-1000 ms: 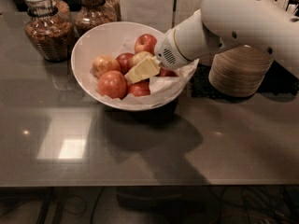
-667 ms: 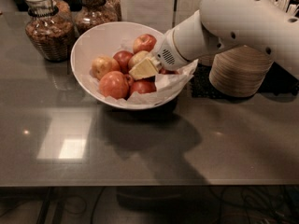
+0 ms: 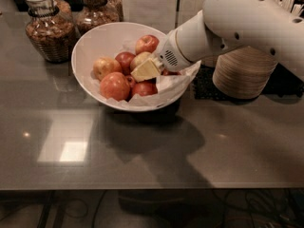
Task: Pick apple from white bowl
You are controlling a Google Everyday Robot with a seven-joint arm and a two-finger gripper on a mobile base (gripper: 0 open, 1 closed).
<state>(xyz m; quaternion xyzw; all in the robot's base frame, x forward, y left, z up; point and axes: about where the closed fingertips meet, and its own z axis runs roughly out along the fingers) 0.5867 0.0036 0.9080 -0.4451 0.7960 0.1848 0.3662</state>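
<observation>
The white bowl (image 3: 90, 42) stands on the grey table at centre left, lined with crumpled white paper and holding several apples. The apple (image 3: 138, 59), pale yellow-green with a reddish blush, lies near the bowl's middle. My gripper (image 3: 146, 71) reaches into the bowl from the right, its cream tip low among the fruit, just in front of and against the pale apple, partly covering it. A rounder orange-red apple (image 3: 115, 86) lies at the front left. A red apple (image 3: 147, 43) lies at the back.
Two glass jars (image 3: 48, 30) with brown contents stand behind the bowl at the left. A stack of beige disposable bowls (image 3: 244, 75) stands to the right, under my white arm (image 3: 247, 20). The table's front edge runs along the bottom.
The gripper tip has shifted only slightly within the bowl, staying beside the pale apple. Some apples have shifted slightly, and the bowl has not moved.
</observation>
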